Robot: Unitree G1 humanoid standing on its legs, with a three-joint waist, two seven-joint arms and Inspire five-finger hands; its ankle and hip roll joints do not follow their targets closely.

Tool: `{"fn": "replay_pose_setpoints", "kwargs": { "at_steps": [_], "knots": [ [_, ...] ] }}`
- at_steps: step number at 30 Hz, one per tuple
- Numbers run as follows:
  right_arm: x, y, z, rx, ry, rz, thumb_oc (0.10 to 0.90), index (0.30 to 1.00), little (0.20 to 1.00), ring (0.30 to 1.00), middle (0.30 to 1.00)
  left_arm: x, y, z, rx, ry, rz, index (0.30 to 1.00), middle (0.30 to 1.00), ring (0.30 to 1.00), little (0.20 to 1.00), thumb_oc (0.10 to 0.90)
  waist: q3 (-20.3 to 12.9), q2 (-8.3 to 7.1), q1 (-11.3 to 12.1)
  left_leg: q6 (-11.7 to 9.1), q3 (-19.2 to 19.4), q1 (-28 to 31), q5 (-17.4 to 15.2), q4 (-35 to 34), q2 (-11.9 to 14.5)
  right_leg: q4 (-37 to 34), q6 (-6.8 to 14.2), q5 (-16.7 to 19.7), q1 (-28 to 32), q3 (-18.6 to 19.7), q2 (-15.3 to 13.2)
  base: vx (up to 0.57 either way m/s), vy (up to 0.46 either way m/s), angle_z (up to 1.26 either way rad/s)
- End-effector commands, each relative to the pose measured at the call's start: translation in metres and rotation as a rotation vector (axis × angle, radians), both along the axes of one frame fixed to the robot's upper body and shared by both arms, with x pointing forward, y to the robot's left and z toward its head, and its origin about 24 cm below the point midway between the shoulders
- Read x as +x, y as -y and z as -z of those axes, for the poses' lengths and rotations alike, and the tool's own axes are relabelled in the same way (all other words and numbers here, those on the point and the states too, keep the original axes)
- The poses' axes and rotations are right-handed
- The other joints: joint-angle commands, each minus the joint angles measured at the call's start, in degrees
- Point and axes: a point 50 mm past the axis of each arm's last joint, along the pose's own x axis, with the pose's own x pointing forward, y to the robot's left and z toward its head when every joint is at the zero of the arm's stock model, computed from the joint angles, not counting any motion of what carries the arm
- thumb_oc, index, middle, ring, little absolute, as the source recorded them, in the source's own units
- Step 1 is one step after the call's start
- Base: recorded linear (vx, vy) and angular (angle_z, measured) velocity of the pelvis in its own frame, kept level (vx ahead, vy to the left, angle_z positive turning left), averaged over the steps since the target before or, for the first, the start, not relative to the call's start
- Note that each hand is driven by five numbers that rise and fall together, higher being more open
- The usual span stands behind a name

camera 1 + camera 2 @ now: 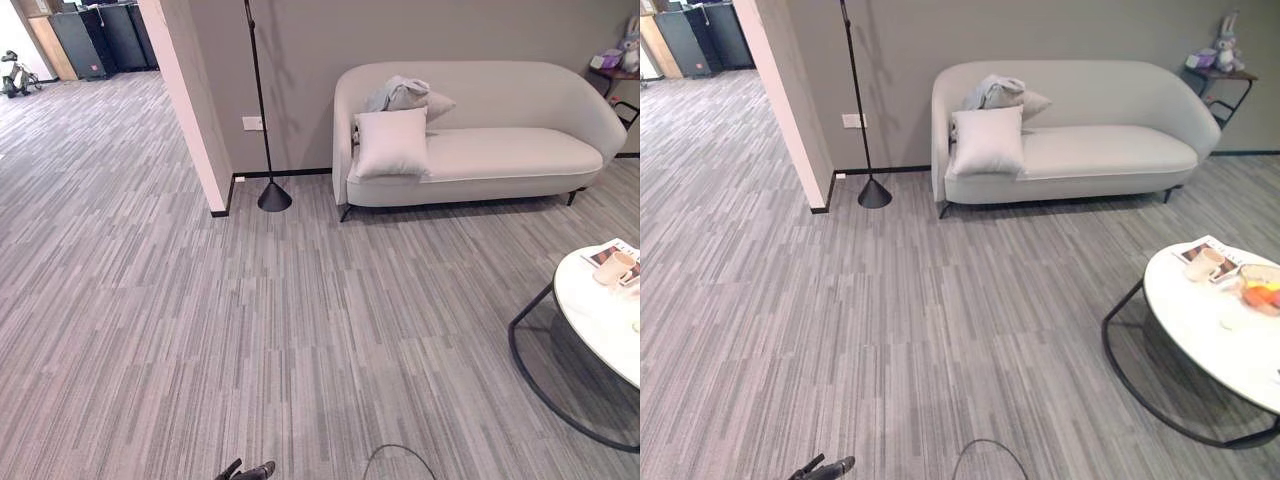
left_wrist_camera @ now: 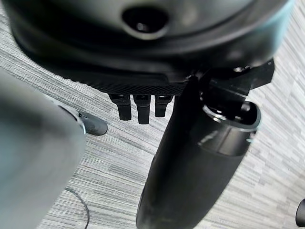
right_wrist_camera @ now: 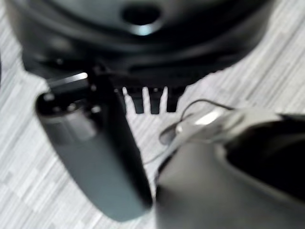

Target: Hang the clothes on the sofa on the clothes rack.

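A crumpled grey garment lies on the left end of a pale sofa, against the backrest and behind a square cushion. The sofa stands across the carpet, far ahead and to the right. My left hand hangs over the carpet in the left wrist view, with straight fingers and thumb and nothing in it. My right hand hangs the same way in the right wrist view, its fingers straight and empty. A thin black pole on a cone base stands left of the sofa.
A round white table on a black ring frame stands near right, carrying a cup, a magazine and a fruit bowl. A white wall corner juts out at left. A small side table with a plush toy sits beyond the sofa.
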Motion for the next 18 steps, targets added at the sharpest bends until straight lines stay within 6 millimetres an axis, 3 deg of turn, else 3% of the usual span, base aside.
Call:
{"fn": "replay_pose_setpoints", "kwargs": {
  "at_steps": [1, 9, 15, 18],
  "knots": [
    [0.003, 0.009, -0.002, -0.032, -0.023, -0.030, 0.800, 0.900, 0.900, 0.900, 0.900, 0.009, 0.011, 0.000, -0.023, 0.043, 0.030, 0.900, 0.900, 0.900, 0.900, 0.800, -0.79, -1.76, 0.12, -1.70, -2.05, 0.92, -5.04, -0.42, -0.27, -6.79, 5.10, 6.57, -0.11, -2.92, -4.50, 0.00, 0.000, 0.00],
    [0.001, 0.013, -0.003, -0.034, -0.033, -0.075, 0.800, 0.900, 0.900, 0.900, 0.900, 0.002, 0.014, 0.002, -0.031, 0.010, 0.062, 0.900, 0.900, 0.900, 0.900, 0.800, 0.15, -1.92, -0.33, -1.00, -1.68, 0.64, -5.32, -0.42, -1.17, -6.79, 5.79, 7.66, -1.13, -1.99, -5.26, -0.02, 0.040, -0.02],
    [0.002, 0.015, -0.004, -0.033, -0.039, -0.115, 0.800, 0.900, 0.900, 0.900, 0.900, 0.011, 0.018, 0.000, -0.027, 0.029, 0.152, 0.900, 0.900, 0.900, 0.900, 0.800, 0.93, -1.60, -1.13, -0.02, -1.67, 0.59, -5.80, -0.42, -2.45, -6.78, 6.26, 8.89, -1.02, -2.03, -6.57, -0.02, 0.078, -0.09],
    [0.007, 0.016, -0.004, -0.034, -0.033, -0.131, 0.800, 0.900, 0.900, 0.900, 0.900, 0.016, 0.019, 0.000, -0.020, 0.036, 0.189, 0.900, 0.900, 0.900, 0.900, 0.800, 1.99, -1.07, -1.57, 0.57, -1.64, 1.12, -5.86, -0.42, -2.72, -2.66, 6.12, 8.08, -2.51, -1.78, -7.15, -0.05, 0.091, -0.02]
  ]
}}
